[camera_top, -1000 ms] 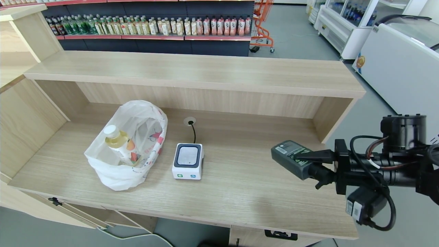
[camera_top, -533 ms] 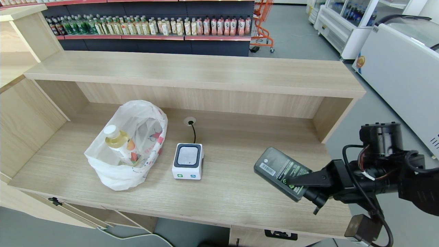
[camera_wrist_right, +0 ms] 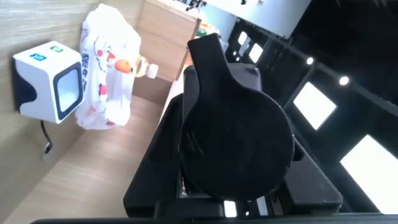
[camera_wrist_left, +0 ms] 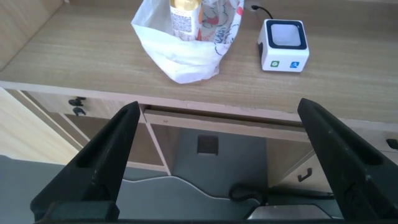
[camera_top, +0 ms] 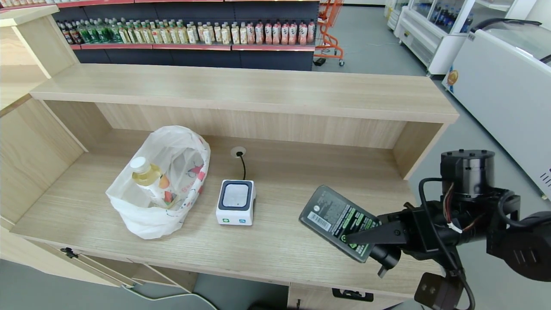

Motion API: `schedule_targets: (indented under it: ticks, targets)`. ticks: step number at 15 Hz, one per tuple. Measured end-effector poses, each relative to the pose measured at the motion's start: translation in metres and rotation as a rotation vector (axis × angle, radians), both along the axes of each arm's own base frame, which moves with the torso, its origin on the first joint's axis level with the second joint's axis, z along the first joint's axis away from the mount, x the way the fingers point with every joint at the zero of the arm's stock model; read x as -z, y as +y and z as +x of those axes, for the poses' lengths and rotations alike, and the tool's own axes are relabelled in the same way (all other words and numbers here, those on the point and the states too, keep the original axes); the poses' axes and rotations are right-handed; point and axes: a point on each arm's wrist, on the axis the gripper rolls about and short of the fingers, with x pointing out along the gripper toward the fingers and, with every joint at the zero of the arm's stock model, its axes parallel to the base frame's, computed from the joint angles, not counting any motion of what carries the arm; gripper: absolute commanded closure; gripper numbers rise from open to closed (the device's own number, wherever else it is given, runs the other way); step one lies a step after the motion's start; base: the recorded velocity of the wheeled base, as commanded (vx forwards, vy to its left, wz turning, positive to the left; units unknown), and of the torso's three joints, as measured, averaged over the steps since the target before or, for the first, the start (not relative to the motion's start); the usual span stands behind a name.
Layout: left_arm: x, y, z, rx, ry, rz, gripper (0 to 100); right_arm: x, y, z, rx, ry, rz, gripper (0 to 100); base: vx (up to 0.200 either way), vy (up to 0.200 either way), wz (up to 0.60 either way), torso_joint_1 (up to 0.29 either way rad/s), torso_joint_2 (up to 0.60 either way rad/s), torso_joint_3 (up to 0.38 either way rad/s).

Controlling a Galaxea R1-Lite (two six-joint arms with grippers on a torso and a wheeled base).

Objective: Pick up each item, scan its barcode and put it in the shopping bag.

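The right gripper (camera_top: 360, 239) has carried the dark flat packet (camera_top: 333, 217) leftward, closer to the scanner, and is clamped on it. The left gripper (camera_wrist_left: 219, 115) hangs wide apart in front of the wooden tabletop (camera_top: 292, 245). On it, a white plastic shopping bag (camera_top: 142, 221) holds a yellow drink bottle (camera_top: 148, 178). A white cube scanner (camera_top: 235, 201) stands beside it. The packet's white barcode sticker (camera_top: 319, 220) faces upward.

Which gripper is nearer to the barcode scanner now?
Right. The right gripper, holding the dark packet, is over the counter beside the scanner; the left gripper hangs open off the counter's front edge, farther back.
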Motion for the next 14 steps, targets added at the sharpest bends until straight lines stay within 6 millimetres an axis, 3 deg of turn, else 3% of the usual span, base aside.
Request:
schedule_targets:
  ticks: [9,14]
  targets:
    - [0.0,0.0,0.0,0.0,0.0,0.0,0,0.003,0.008,-0.024,-0.073,-0.023,-0.026,100,0.0,0.0,0.0,0.0,0.0,0.0]
    - [0.0,0.0,0.0,0.0,0.0,0.0,0,0.003,0.025,-0.03,-0.119,-0.031,-0.035,100,0.0,0.0,0.0,0.0,0.0,0.0]
